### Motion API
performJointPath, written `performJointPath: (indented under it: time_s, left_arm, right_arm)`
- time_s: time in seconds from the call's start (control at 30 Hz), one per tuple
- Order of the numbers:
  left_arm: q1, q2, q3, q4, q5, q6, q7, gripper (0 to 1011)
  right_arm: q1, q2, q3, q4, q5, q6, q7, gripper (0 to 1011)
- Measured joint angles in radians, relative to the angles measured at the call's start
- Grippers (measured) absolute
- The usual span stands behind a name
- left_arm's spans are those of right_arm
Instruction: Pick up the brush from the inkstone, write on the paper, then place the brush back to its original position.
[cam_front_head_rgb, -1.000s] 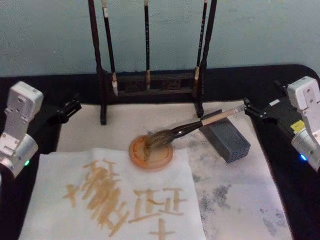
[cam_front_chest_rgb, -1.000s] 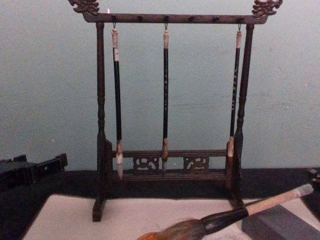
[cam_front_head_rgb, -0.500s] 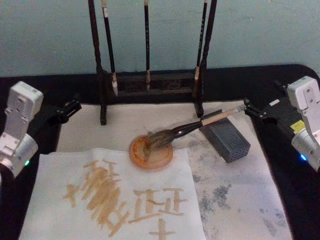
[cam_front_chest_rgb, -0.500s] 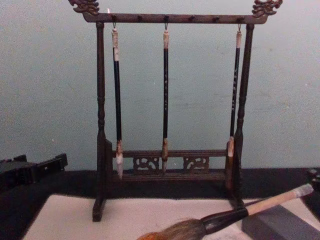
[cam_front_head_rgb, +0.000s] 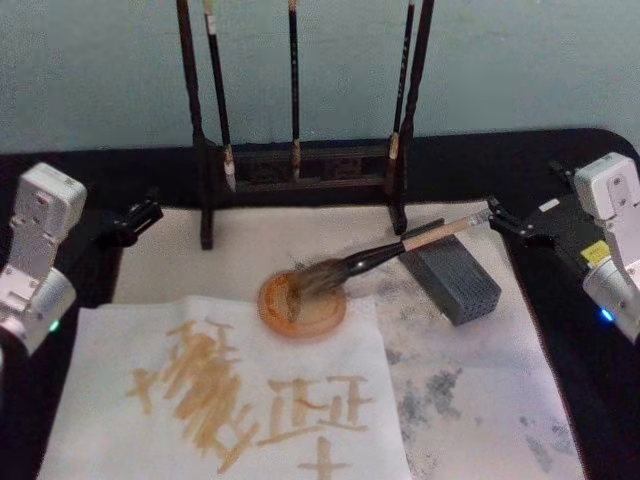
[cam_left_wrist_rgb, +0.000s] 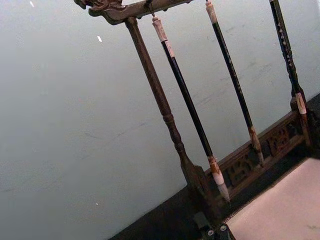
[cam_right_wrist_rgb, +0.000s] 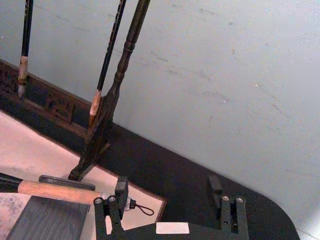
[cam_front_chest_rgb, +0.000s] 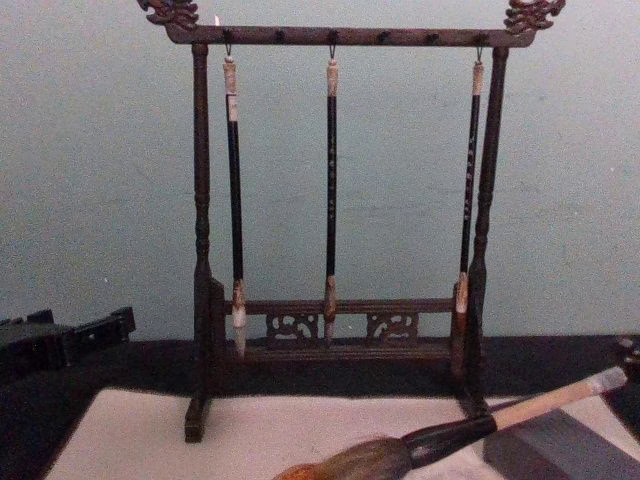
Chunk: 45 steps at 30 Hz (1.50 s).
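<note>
The brush (cam_front_head_rgb: 385, 251) lies at rest. Its bushy head sits on a round orange dish (cam_front_head_rgb: 300, 312), and its tan handle (cam_front_chest_rgb: 548, 399) leans across the dark grey inkstone block (cam_front_head_rgb: 455, 280). My right gripper (cam_front_head_rgb: 510, 222) stands open just beyond the handle's end. In the right wrist view the handle (cam_right_wrist_rgb: 55, 191) stops beside one finger (cam_right_wrist_rgb: 120, 197), touching nothing. The paper (cam_front_head_rgb: 110, 345) lies at the front left, carrying tan brush strokes. My left gripper (cam_front_head_rgb: 140, 215) is parked open at the left edge of the mat, also seen in the chest view (cam_front_chest_rgb: 75, 338).
A dark wooden rack (cam_front_head_rgb: 205, 190) holding three thin black-handled brushes (cam_front_chest_rgb: 331, 190) stands at the back of the mat. The pale felt mat (cam_front_head_rgb: 490, 400), stained grey on its right half, covers the black table (cam_front_head_rgb: 600, 400).
The brush head has stayed in the same place on the dish. Both arms have stayed where they were.
</note>
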<state>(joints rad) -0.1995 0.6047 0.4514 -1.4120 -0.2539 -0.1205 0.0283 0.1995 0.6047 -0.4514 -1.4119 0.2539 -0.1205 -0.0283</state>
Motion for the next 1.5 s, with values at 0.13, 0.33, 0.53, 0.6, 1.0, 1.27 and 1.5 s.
performJointPath:
  time_s: [0.13, 0.33, 0.53, 0.6, 1.0, 1.27, 1.5]
  left_arm:
    - [0.000, 0.000, 0.000, 0.000, 0.000, 0.000, 0.000, 1002]
    - [0.000, 0.000, 0.000, 0.000, 0.000, 0.000, 0.000, 1002]
    - [0.000, 0.000, 0.000, 0.000, 0.000, 0.000, 0.000, 1002]
    - [0.000, 0.000, 0.000, 0.000, 0.000, 0.000, 0.000, 1002]
    - [0.000, 0.000, 0.000, 0.000, 0.000, 0.000, 0.000, 1000]
    - [0.000, 0.000, 0.000, 0.000, 0.000, 0.000, 0.000, 1002]
    - [0.000, 0.000, 0.000, 0.000, 0.000, 0.000, 0.000, 1002]
  right_arm:
    - [0.001, -0.008, 0.011, 0.012, 0.019, -0.014, 0.036, 1008]
    - [-0.020, -0.014, 0.053, 0.004, 0.096, -0.021, 0.103, 1008]
    - [-0.059, -0.013, 0.097, -0.024, 0.179, -0.021, 0.166, 1006]
    - [-0.070, -0.014, 0.109, -0.032, 0.205, -0.021, 0.186, 1006]
    - [-0.147, -0.044, 0.204, -0.064, 0.448, 0.013, 0.362, 1008]
    - [-0.158, -0.082, 0.255, -0.037, 0.618, 0.112, 0.466, 1006]
    - [-0.148, -0.104, 0.271, 0.006, 0.742, 0.177, 0.503, 1006]
